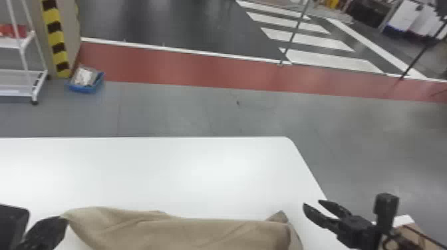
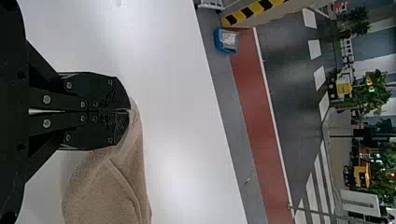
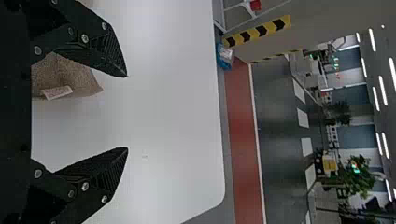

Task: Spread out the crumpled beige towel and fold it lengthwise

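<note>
At the head view's lower left, my left gripper (image 1: 61, 219) is shut on a corner of the beige towel (image 1: 199, 232), which lies creased along the near part of the table. The left wrist view has the left gripper (image 2: 130, 110) with its fingers together and the towel (image 2: 109, 191) hanging from the tips. My right gripper (image 1: 311, 202) is open, to the right of the towel and apart from it. In the right wrist view, the right gripper (image 3: 127, 112) has widely parted fingers, and a towel part (image 3: 70, 79) with a pale label lies partly behind one of them.
The white table (image 1: 199, 173) has its far edge and rounded right corner beyond the towel. A brown box (image 1: 404, 234) stands at the lower right, near the right arm. On the floor farther off are a blue bin (image 1: 84, 87) and a white wheeled rack (image 1: 25, 71).
</note>
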